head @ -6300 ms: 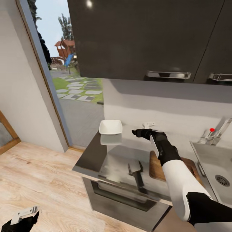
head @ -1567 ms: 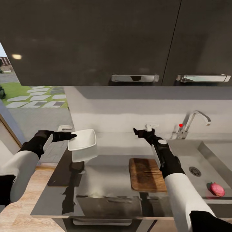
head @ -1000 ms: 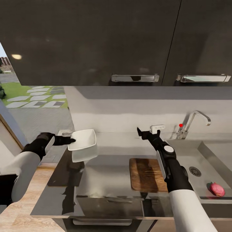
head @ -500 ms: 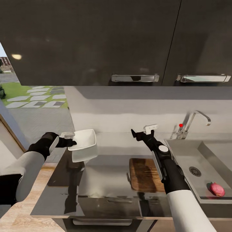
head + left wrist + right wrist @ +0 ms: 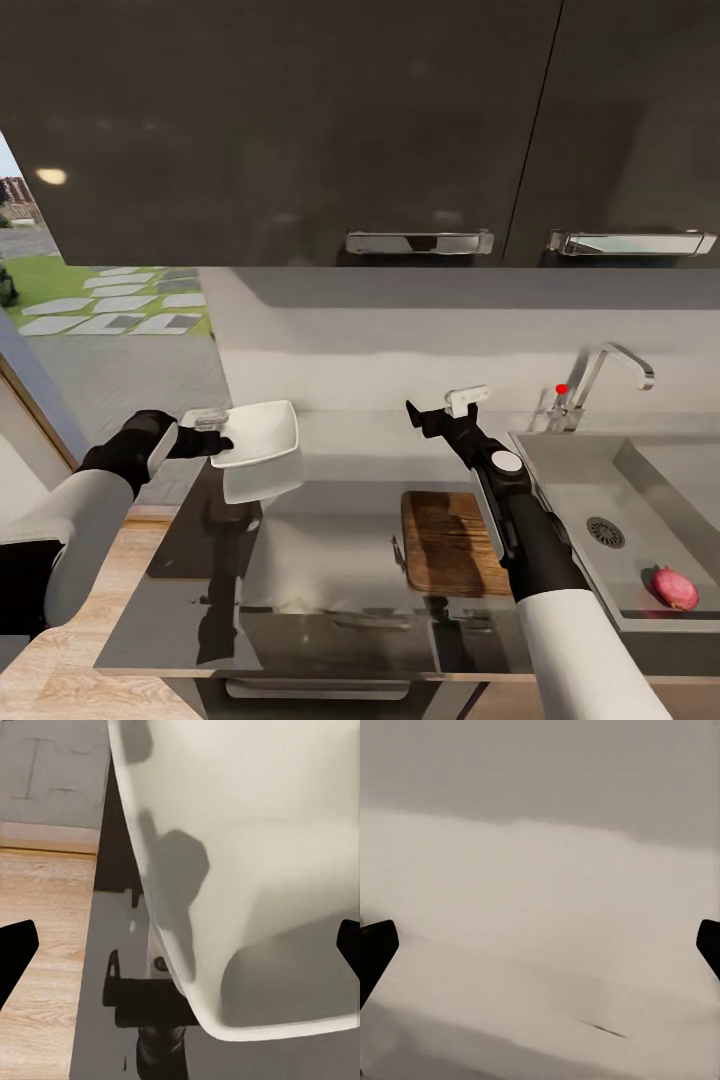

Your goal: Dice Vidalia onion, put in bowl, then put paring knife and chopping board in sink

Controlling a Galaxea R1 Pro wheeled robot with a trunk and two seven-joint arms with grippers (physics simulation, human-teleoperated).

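While the left gripper (image 5: 222, 441), fingers spread, reaches the bowl (image 5: 258, 436) rim, the Vidalia onion (image 5: 673, 588) lies in the sink (image 5: 640, 500) at four o'clock from the open, empty right gripper (image 5: 437, 410), the nearer arm, past the chopping board (image 5: 455, 541)

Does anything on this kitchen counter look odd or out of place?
Two things stand out. The onion lies in the sink, not on the chopping board. The white bowl sits at the counter's far left corner, near the edge.
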